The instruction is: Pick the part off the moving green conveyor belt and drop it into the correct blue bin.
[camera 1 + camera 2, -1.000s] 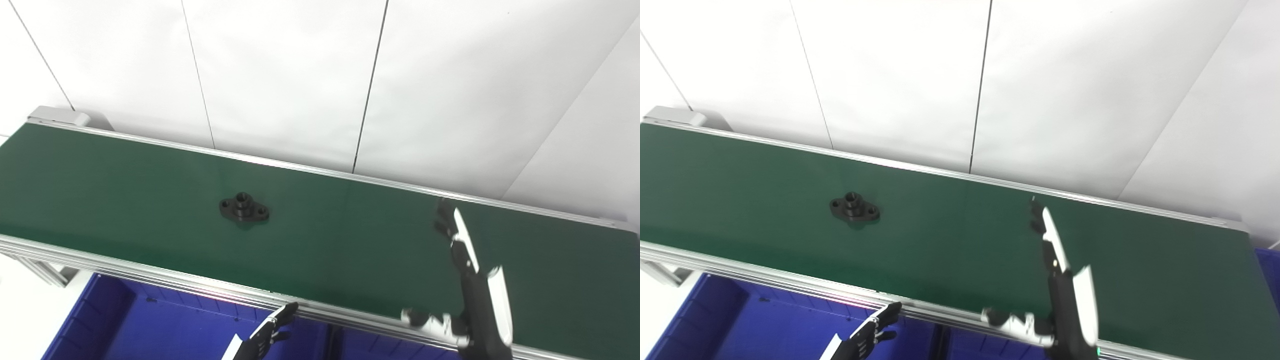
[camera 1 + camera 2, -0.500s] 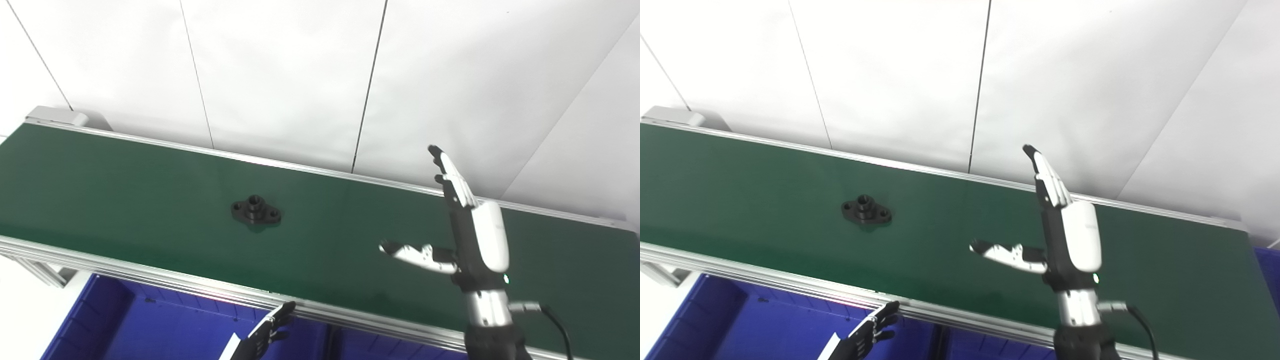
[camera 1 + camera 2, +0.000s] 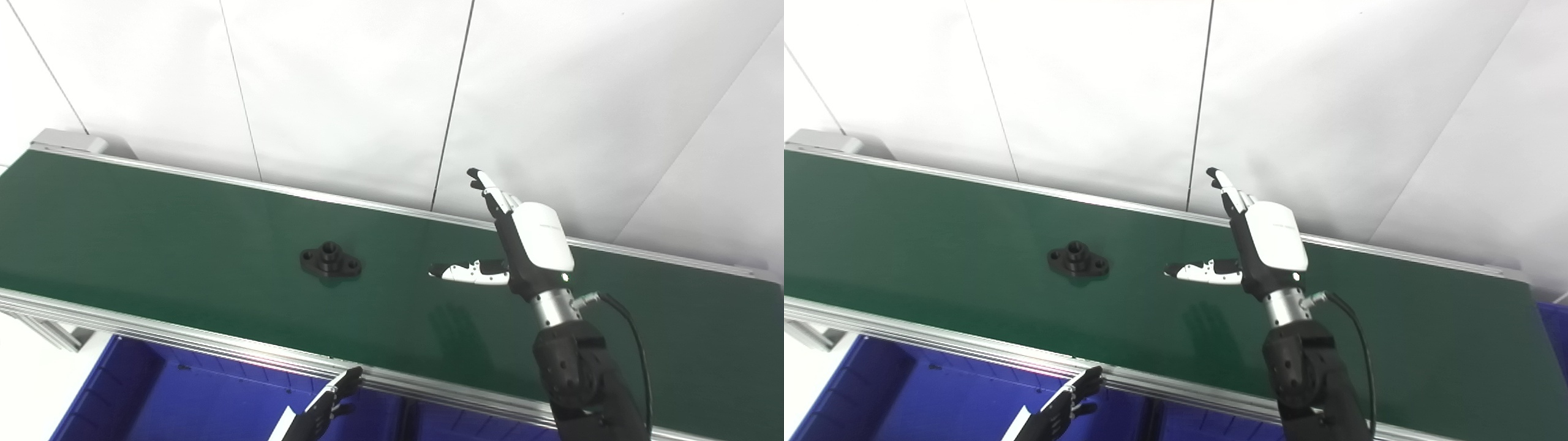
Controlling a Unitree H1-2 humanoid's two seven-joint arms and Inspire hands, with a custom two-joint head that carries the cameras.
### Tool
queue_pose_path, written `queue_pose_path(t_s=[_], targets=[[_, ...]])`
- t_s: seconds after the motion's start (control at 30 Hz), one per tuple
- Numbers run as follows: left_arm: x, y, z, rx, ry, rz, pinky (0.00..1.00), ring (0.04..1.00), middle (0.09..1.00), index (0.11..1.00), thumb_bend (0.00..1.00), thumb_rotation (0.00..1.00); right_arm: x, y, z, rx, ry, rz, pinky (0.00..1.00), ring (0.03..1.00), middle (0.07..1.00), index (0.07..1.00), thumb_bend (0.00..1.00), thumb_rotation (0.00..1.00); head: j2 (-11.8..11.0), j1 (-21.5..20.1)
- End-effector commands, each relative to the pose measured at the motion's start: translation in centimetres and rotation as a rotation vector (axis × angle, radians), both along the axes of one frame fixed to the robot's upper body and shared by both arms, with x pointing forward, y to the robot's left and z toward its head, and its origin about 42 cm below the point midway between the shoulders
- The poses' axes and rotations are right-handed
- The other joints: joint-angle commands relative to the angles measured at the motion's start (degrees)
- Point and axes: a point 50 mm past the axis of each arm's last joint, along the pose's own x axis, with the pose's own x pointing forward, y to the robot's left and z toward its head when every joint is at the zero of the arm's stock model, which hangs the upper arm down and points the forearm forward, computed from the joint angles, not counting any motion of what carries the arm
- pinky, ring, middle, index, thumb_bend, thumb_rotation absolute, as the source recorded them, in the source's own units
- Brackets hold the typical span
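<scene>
There's the black part (image 3: 330,260), flat on the green belt (image 3: 153,226) near its middle, nothing touching it. Out at its three o'clock, the right hand (image 3: 520,245) hangs above the belt, fingers (image 3: 487,184) stretched out and thumb (image 3: 468,272) spread wide toward the part, holding nothing. Down at six o'clock, below the belt's near rail, the left hand (image 3: 327,404) pokes up over the blue bin (image 3: 153,392); only part of it shows, and whether its fingers are spread or curled I can't tell.
</scene>
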Motion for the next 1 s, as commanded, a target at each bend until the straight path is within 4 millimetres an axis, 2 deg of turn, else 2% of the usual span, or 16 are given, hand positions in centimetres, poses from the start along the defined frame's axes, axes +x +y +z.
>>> queue_pose_path(t_s=[0.0,0.17,0.4,0.6,0.73,0.97], targets=[[0.2,-0.2,0.7,-0.002,-0.045,0.002,0.82,0.904,0.938,0.906,0.74,0.73,1.4,0.6,1.6,-0.007,-0.040,-0.004,0.69,0.823,0.841,0.925,0.98,0.51,0.00,0.10],[0.3,-0.2,0.6,-0.011,-0.052,-0.002,0.83,0.907,0.940,0.911,0.73,0.72,3.0,2.3,0.9,-0.079,-0.020,0.015,0.71,0.810,0.833,0.922,0.98,0.53,0.12,0.21],[0.3,-0.3,0.6,-0.024,-0.046,-0.007,0.83,0.921,0.944,0.909,0.76,0.71,4.0,4.7,0.4,-0.127,-0.002,0.038,0.70,0.800,0.829,0.913,0.99,0.55,0.30,0.33],[0.3,-0.3,0.6,-0.025,-0.050,-0.012,0.84,0.926,0.945,0.910,0.74,0.70,4.0,6.9,-0.6,-0.203,0.047,0.055,0.73,0.813,0.841,0.922,0.99,0.54,0.68,0.47],[0.3,-0.4,0.5,-0.020,-0.050,-0.011,0.84,0.924,0.939,0.907,0.74,0.71,3.9,7.8,-1.2,-0.239,0.057,0.069,0.68,0.787,0.822,0.907,1.00,0.55,0.72,0.56],[0.3,-0.7,0.7,-0.026,-0.053,-0.019,0.83,0.923,0.937,0.910,0.74,0.70,3.3,9.5,-2.0,-0.274,0.094,0.099,0.71,0.785,0.822,0.908,1.00,0.56,0.90,0.95]])
